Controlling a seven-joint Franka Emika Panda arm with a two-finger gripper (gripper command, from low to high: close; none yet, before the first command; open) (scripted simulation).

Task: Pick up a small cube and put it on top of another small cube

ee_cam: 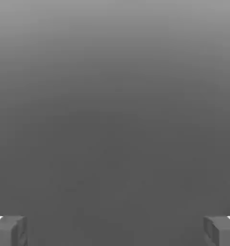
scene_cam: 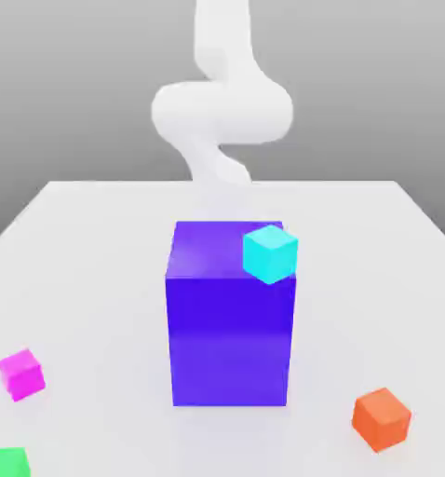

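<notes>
Green cube (scene_cam: 5, 462), at the near edge toward the exterior view's left, is the closest thing to the camera, though it is among the smallest here. By size, my worktop (scene_cam: 87, 270) comes first, a pale surface carrying everything. Next is my arm (scene_cam: 222, 107), a white, blurred shape rising behind the middle of the scene. Then comes the big blue-violet block (scene_cam: 231, 326), standing upright at the centre of the worktop.

After that come the small cubes. A cyan cube (scene_cam: 270, 252) appears at the block's upper near corner toward the exterior view's right; I cannot tell whether it rests on the block. An orange cube (scene_cam: 382, 418) sits near the front toward the exterior view's right, and a magenta cube (scene_cam: 21, 374) sits toward the left, just beyond the green one and apart from it.

My gripper (ee_cam: 115, 230) has its fingers (ee_cam: 8, 230) spread fully apart with nothing between them, facing blank grey.

I judge the task barely begun: no small cube is held and none rests on another. Choosing one, closing on it, lifting and setting it on a second cube is all left.
</notes>
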